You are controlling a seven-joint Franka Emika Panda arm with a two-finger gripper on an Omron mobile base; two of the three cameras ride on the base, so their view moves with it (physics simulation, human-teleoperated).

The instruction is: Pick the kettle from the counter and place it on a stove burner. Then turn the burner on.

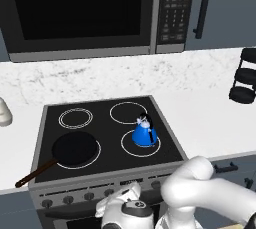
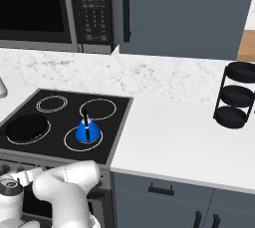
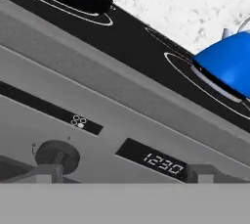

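The kettle [image 1: 145, 134] sits upright inside the single-ringed stove burner [image 1: 129, 149] at the front right of the cooktop, so by the look of it the placing is done and the knob turn is what remains. The tool [image 3: 124, 173] is low in front of the stove's control panel; in the hand view its two dark fingertips [image 3: 46, 173] stand wide apart with nothing between them, one close to a round knob [image 3: 57, 153] at about 8 o'clock, the other below the clock display [image 3: 158, 163] at about 5 o'clock. The main risk, as I judge it, is choosing the wrong knob: the row of knobs [image 1: 89, 196] along the panel looks alike, and the one near the fingertip may serve a different ring, perhaps the one under the black pan [image 1: 75, 148] at 9 o'clock from the kettle. A second risk is closing off-centre on the knob, so the fingers slip round it without turning it. The white worktop [image 2: 179, 137] to the right and the black tiered rack [image 2: 236, 95] are well apart from the work.
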